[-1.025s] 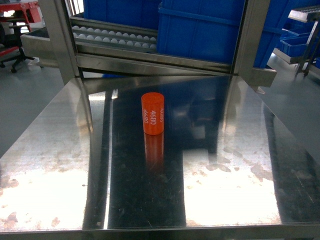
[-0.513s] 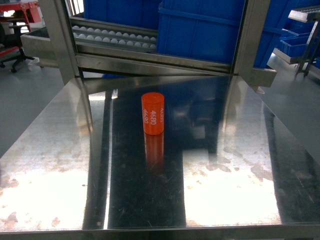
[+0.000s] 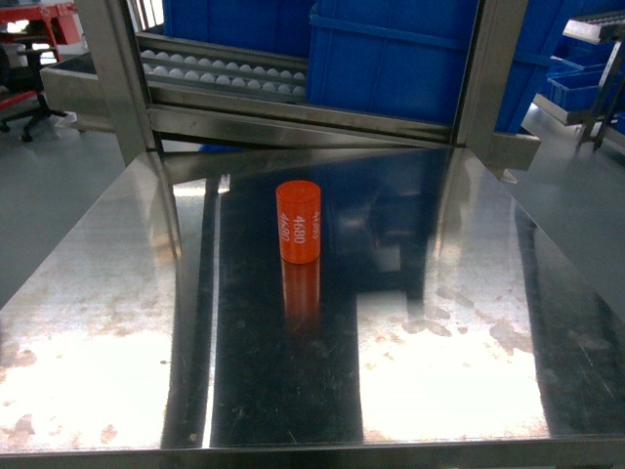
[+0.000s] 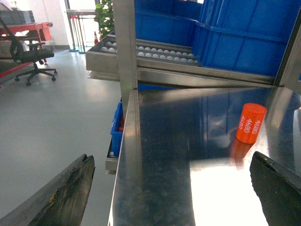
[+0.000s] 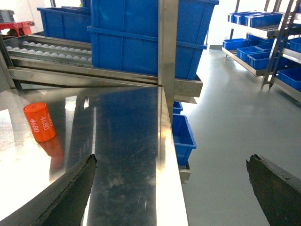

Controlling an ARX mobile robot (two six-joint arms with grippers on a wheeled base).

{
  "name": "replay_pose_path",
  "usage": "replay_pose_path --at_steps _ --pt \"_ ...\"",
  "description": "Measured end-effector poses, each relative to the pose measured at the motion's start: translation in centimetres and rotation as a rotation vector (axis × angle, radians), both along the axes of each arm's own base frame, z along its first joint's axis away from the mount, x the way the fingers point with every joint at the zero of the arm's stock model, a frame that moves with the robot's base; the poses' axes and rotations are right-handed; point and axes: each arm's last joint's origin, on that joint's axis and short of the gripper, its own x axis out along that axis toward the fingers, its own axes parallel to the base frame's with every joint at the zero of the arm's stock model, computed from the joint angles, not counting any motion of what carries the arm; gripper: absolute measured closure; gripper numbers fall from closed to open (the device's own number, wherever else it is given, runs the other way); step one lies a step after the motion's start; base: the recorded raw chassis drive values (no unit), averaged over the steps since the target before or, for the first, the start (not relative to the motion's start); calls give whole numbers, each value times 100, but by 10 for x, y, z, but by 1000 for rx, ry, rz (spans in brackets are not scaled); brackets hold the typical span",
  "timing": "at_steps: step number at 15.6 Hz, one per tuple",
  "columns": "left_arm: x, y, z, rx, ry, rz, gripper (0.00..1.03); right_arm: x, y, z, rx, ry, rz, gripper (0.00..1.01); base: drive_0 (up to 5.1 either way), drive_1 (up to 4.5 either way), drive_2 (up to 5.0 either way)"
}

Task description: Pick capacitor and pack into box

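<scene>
Head view: orange capacitor printed "4680" stands upright mid steel table, no arm or gripper visible. Left wrist view: left gripper spread wide, both dark fingers at frame's lower corners, nothing between them; capacitor sits ahead and to its right, well apart. Right wrist view: right gripper also spread, empty; capacitor ahead, far to its left. Blue bins on roller rack beyond table. Box not seen.

capacitor: 1 | steel table: 1 | end effectors seen: 2 — left end effector, right end effector
</scene>
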Motion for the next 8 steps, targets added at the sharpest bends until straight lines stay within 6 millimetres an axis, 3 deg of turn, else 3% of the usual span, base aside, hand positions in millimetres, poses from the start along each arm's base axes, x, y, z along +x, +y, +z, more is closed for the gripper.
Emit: replay_pose_path --at_steps 1,2,4,7,8 --pt "0 0 -2 3 35 0 5 0 0 0 0 0 0 3 0 0 0" --pt "3 2 -2 25 214 -27 5 0 0 0 0 0 2 3 0 0 0" --pt "30 -2 0 41 266 -86 5 0 0 0 0 1 0 3 0 0 0" --pt "103 -27 24 61 157 -186 5 0 0 0 0 0 0 3 0 0 0" --pt "128 -37 22 64 158 -209 5 0 0 0 0 0 0 3 0 0 0"
